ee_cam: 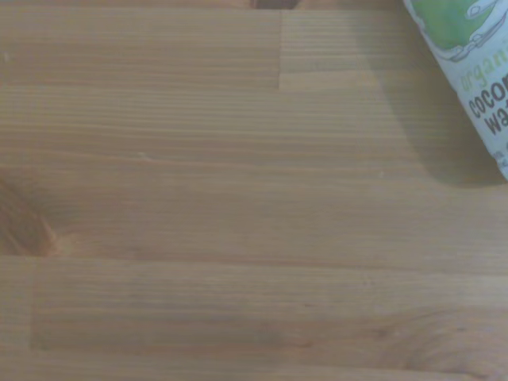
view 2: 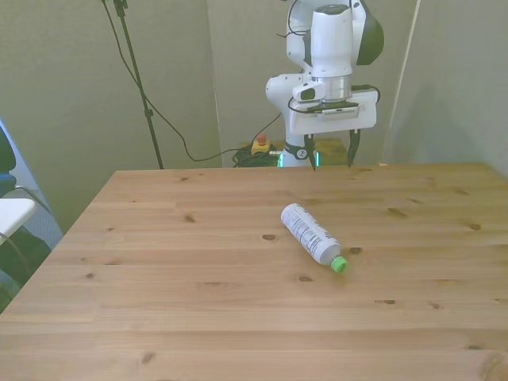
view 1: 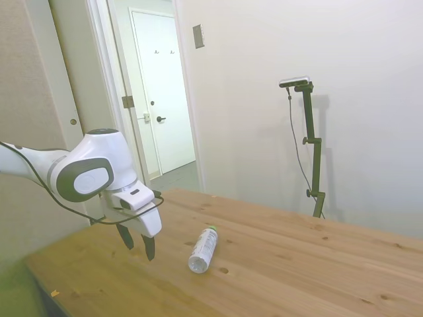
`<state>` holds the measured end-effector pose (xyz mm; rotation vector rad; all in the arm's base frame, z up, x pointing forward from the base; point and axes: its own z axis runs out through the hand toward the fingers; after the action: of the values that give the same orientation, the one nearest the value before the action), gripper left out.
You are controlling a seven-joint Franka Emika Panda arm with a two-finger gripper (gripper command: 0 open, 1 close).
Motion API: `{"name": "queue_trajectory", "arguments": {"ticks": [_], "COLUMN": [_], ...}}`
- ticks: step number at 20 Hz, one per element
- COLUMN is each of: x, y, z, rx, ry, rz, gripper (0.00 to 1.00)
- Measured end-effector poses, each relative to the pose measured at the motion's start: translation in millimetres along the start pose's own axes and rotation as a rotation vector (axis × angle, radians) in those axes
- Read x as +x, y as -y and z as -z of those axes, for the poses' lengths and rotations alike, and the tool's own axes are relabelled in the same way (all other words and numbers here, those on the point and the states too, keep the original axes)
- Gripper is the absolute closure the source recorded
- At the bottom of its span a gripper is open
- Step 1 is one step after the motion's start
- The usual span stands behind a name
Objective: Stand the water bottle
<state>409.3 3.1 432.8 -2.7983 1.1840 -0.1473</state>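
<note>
The water bottle lies on its side on the wooden table, white label showing. Its light green cap points toward the near edge in the front view, where the water bottle rests near the table's middle. My gripper hangs above the tabletop, to the picture's left of the bottle in the side view, fingers spread and empty. From the front, the gripper hovers over the table's far edge, well behind the bottle. The wrist view catches only a corner of the water bottle and bare wood.
The table is plain wood with dark knots. A white object shows beyond the table at the front view's left. A wall and a door stand behind the table in the side view.
</note>
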Motion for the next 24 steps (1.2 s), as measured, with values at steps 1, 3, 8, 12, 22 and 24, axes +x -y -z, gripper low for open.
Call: {"name": "queue_trajectory", "arguments": {"ticks": [1, 3, 8, 12, 22, 24], "x": [0.2, 2.2, 41.2, 94.3, 141.3, 149.1], "y": [0.1, 1.4, 26.5, 65.6, 142.5, 147.9], "z": [-0.2, 0.2, 11.4, 12.8, -31.0, -45.1], "rx": [-0.002, -0.016, -0.017, -0.005, -0.022, -0.032], "ry": [-0.001, -0.018, -0.124, -0.178, -0.200, -0.200], "rz": [0.001, 0.019, 0.025, 0.035, 0.125, 0.127], "gripper": [0.00, 0.00, 0.00, 0.00, 0.00, 0.00]}}
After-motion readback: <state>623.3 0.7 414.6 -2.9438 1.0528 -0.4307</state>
